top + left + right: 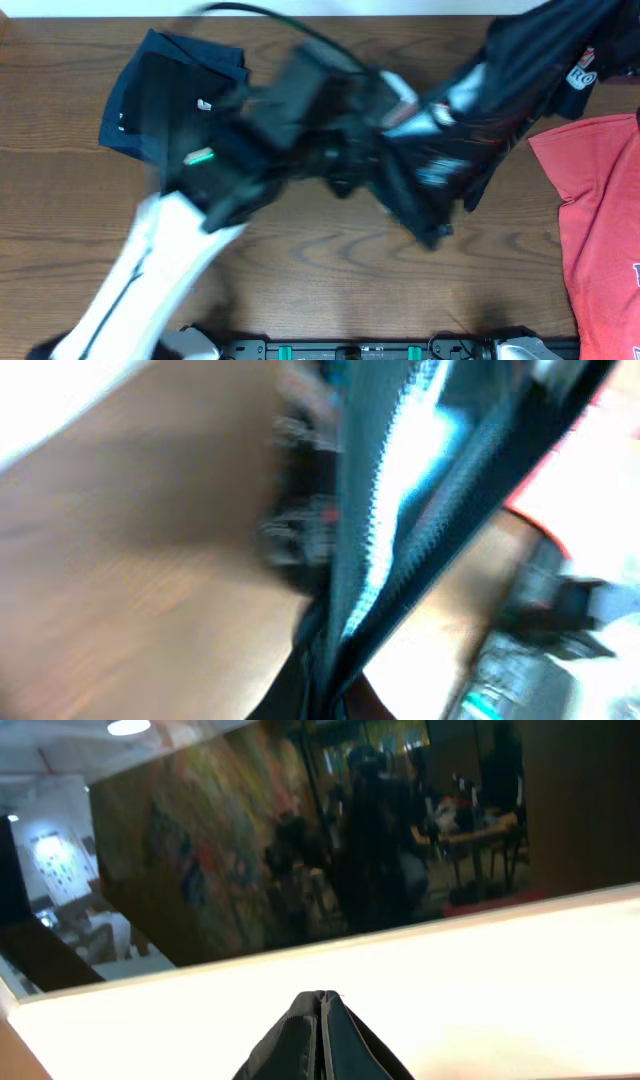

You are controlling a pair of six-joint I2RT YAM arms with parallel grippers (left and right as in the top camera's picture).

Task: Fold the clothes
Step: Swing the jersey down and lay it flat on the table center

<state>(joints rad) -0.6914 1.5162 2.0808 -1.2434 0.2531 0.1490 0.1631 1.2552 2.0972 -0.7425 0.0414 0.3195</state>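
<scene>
overhead first: the wooden table point(300, 290) fills the view, and the left arm point(140, 270), white and smeared with blur, reaches up from the bottom left corner toward the middle. the left pincer point(350, 165) is a dark blur at the centre, right against the near end of the black jersey point(480, 110). the jersey hangs off the wood, stretched from the middle up into the top right corner, with white lettering showing near that corner. a folded navy garment point(170, 95) lies flat at upper left, partly under the arm. the red t-shirt point(600, 220) is spread along the right edge, just beside the jersey's hanging hem. a black cable point(250, 10) arcs across the top. over to the left wrist, very blurred: the jersey point(400, 510) runs as a dark band from the bottom centre up to the top right, its zip teeth and pale lining showing, with brown table point(130, 560) behind on the left and a slice of red t-shirt point(560, 510) at right. the cloth narrows to a pinch at the bottom edge, so the left pincer is clamped onto the jersey. right wrist now: the camera points out at a dim room over a pale ledge, and the right pincer point(322, 1020) shows as a dark peak at bottom centre, its fingers pressed tight together. whether cloth is nipped between them, i cannot tell from here.
</scene>
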